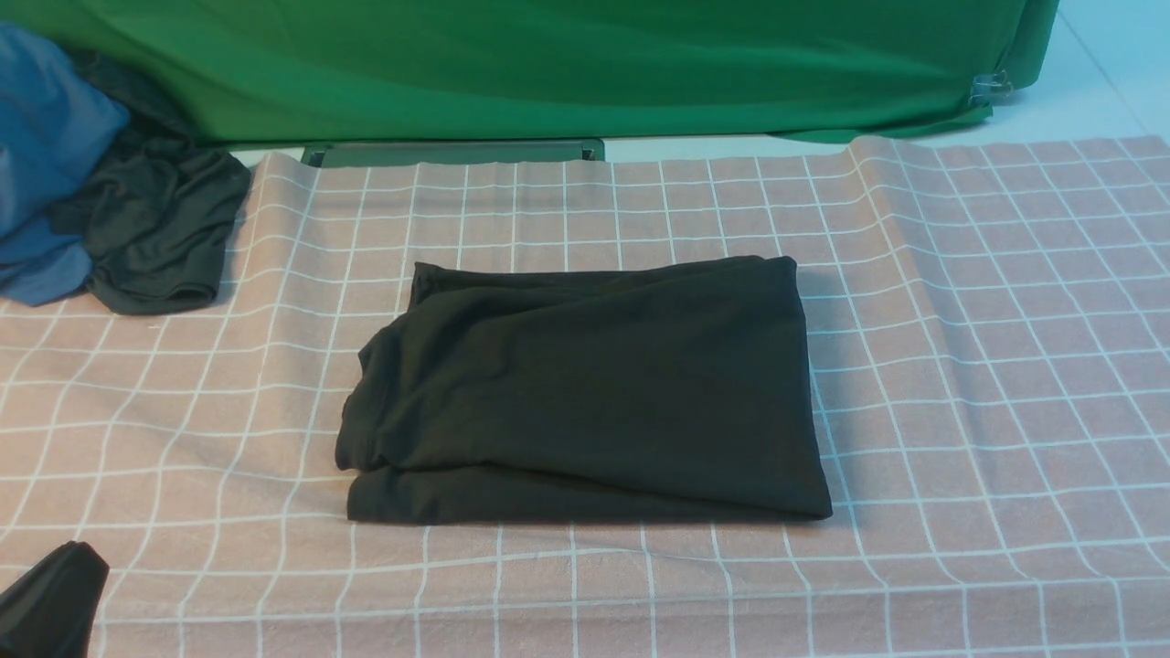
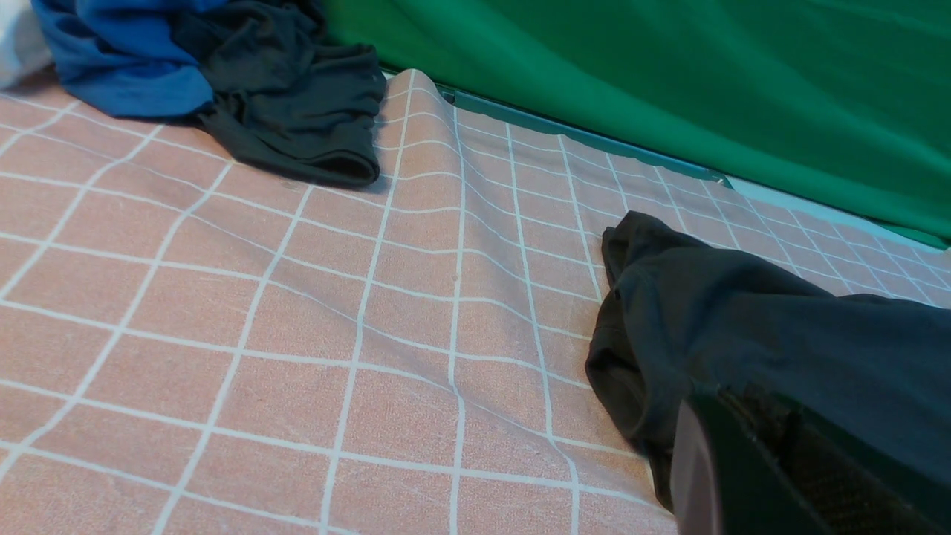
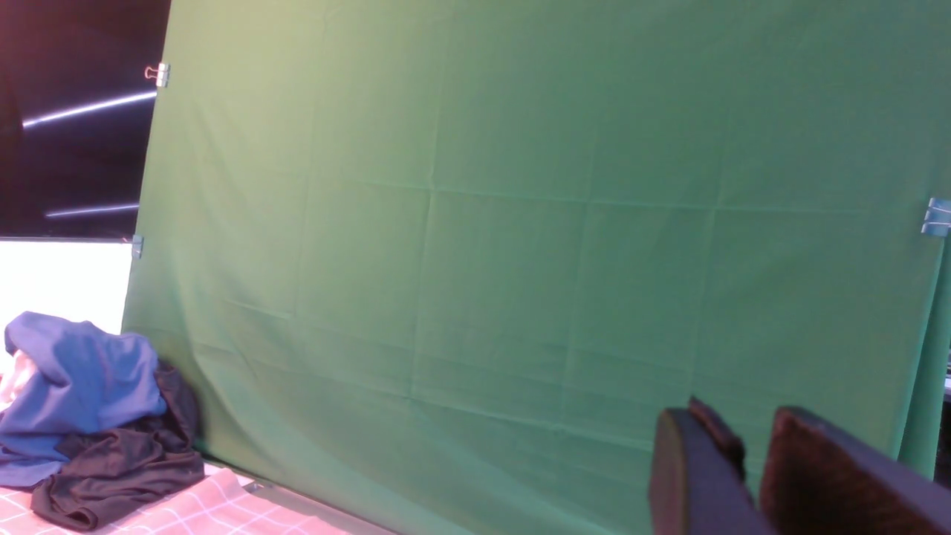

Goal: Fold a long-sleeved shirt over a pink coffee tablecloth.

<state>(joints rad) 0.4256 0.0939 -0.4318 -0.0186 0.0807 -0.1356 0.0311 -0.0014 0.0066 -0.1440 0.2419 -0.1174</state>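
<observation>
Black shirt (image 1: 603, 393) was folded into 1 rough rectangle, lying on the middle of the pink grid tablecloth (image 1: 923, 585). Left end was bunched; 1 lower layer stuck out along the near side. Left gripper (image 2: 750, 401) was closed, nothing between the fingers. Right gripper (image 3: 754, 438) was open a little, empty, facing the green backdrop (image 3: 505, 245). Neither touched the shirt. 2 other garments, 1 blue (image 1: 50, 155) and 1 dark grey (image 1: 160, 215), were heaped at the far left.
</observation>
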